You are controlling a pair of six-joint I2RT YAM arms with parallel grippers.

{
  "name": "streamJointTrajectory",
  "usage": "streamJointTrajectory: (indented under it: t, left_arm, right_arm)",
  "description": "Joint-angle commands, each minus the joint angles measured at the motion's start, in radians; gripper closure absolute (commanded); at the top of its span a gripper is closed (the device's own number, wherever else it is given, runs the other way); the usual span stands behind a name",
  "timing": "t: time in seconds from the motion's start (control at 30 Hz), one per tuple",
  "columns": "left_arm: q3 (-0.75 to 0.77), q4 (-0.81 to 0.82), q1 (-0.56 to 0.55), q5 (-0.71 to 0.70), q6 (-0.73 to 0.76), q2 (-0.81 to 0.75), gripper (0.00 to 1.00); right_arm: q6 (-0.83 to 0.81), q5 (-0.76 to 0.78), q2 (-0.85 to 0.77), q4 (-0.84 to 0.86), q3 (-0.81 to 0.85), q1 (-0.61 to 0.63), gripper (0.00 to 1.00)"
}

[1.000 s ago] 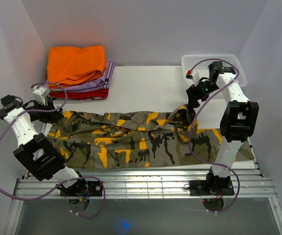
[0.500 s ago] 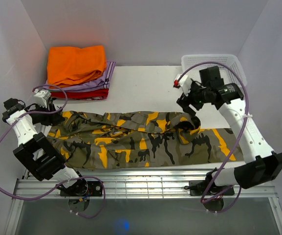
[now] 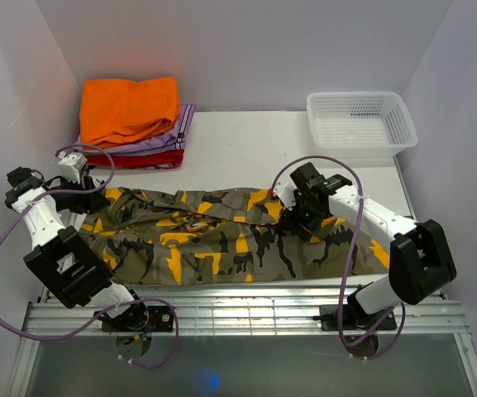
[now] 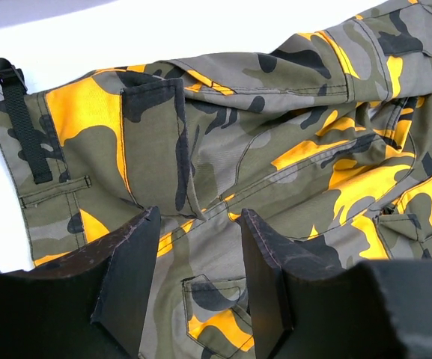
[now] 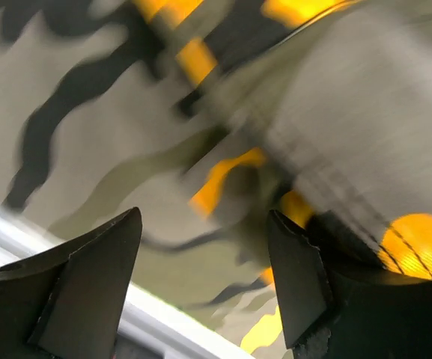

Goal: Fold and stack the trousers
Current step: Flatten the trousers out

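Across the lower middle of the top view, the camouflage trousers (image 3: 221, 236) lie spread lengthwise on the white table (image 3: 246, 149). They are rumpled along their upper edge, and the lower edge lies close to the table's near rim. One end reaches the left of the frame and the other runs out to the lower right, beside the right arm's elbow.

The left gripper (image 3: 89, 198) sits at the trousers' left end. Its wrist view shows its 2 fingers (image 4: 129, 277) apart, with the gripper (image 4: 199, 217) over the cloth just below a flapped cargo pocket (image 4: 156, 142). A black webbing strap (image 4: 21, 120) lies along the cloth's edge at the upper left of that frame. Cloth fills the gap between the fingers, yet neither pad presses a fold, so this pincer is open and grips nothing.

The right gripper (image 3: 296, 217) is low over the trousers to the right of their middle, at a bunched ridge of fabric. Its wrist view is blurred. It shows the fingers (image 5: 96, 277) spread wide, the gripper (image 5: 204, 217) over olive, black and yellow-orange cloth, and a pale strip of table at the lower left. This pincer is also open, with nothing clamped.

At the upper left of the top view, an orange folded garment (image 3: 131, 107) rests on lilac and red folded clothes (image 3: 151, 145), apart from the trousers. A white mesh basket (image 3: 360, 120) stands at the upper right.
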Motion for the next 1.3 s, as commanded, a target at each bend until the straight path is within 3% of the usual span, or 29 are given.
streamJointTrajectory:
  t: [0.0,0.3,0.4,0.43,0.5,0.53,0.57,0.63,0.67,0.73,0.83,0.93,1.13,1.27]
  left_arm:
    - [-0.003,0.009,-0.004,0.026,-0.014,-0.035,0.42]
    - [-0.037,0.076,-0.004,-0.129,-0.072,0.011,0.42]
    - [-0.038,0.088,-0.004,-0.189,-0.107,0.057,0.42]
    - [-0.038,0.09,-0.004,-0.202,-0.116,0.069,0.42]
    - [-0.037,0.11,-0.006,-0.247,-0.152,0.104,0.43]
    - [-0.038,0.114,-0.004,-0.259,-0.164,0.115,0.44]
    - [-0.04,0.116,-0.004,-0.273,-0.173,0.129,0.46]
    - [-0.04,0.116,-0.004,-0.317,-0.192,0.17,0.52]
    - [-0.04,0.116,-0.004,-0.336,-0.198,0.185,0.61]
    - [-0.049,0.118,-0.003,-0.398,-0.202,0.228,0.7]
    - [-0.064,0.139,-0.003,-0.474,-0.216,0.261,0.85]
    - [-0.074,0.164,0.005,-0.52,-0.232,0.276,0.98]
    - [-0.049,0.18,0.028,-0.568,-0.255,0.301,1.0]
    - [-0.034,0.187,0.039,-0.577,-0.262,0.314,1.0]
  right_arm:
    - [0.095,0.15,0.042,0.228,0.0,0.011,0.26]
    - [0.064,0.234,0.181,0.32,-0.007,0.011,0.28]
    - [0.043,0.195,0.214,0.288,-0.006,0.011,0.42]
    - [0.032,0.169,0.212,0.259,-0.003,0.011,0.52]
    - [0.015,0.136,0.205,0.225,0.014,0.011,0.63]
    - [0.009,0.106,0.186,0.195,0.02,0.011,0.81]
    - [-0.011,0.084,0.168,0.178,0.029,0.01,0.92]
    - [-0.034,0.005,0.116,0.149,0.062,0.01,0.92]
    - [-0.072,-0.044,0.052,0.109,0.077,0.004,0.92]
    - [-0.104,-0.173,-0.027,0.081,0.126,-0.015,0.92]
    - [-0.192,-0.366,-0.192,0.056,0.176,-0.127,0.92]
    - [-0.256,-0.453,-0.306,0.047,0.204,-0.3,0.92]
    - [-0.321,-0.561,-0.377,0.046,0.146,-0.731,0.92]
    - [-0.371,-0.609,-0.291,0.055,0.062,-1.037,0.92]
